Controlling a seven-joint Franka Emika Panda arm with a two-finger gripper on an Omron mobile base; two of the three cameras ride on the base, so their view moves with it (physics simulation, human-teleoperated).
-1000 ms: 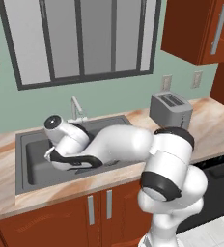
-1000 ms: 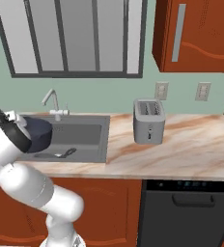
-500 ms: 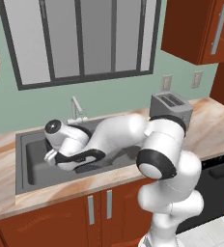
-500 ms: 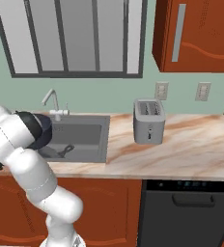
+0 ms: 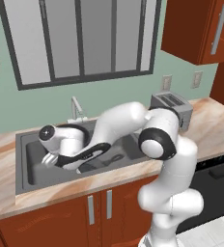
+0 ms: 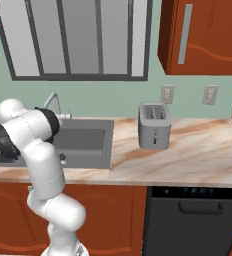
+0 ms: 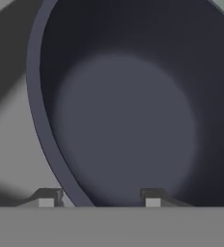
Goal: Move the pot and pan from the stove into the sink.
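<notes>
Pot (image 7: pixel 128 111) sat down in the sink (image 5: pixel 24 166) as we looked straight into it from the hand. Our gripper (image 7: pixel 99 198) straddled its rim, one finger (image 7: pixel 152 197) inside the wall, one outside, not yet closed on it. Beside the sink stood a toaster (image 6: pixel 154 125).

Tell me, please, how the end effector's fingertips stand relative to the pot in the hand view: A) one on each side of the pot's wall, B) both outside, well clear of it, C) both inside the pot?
A: in the hand view the pot's curved wall runs down between the end effector's two fingertips, one outside, one inside.
</notes>
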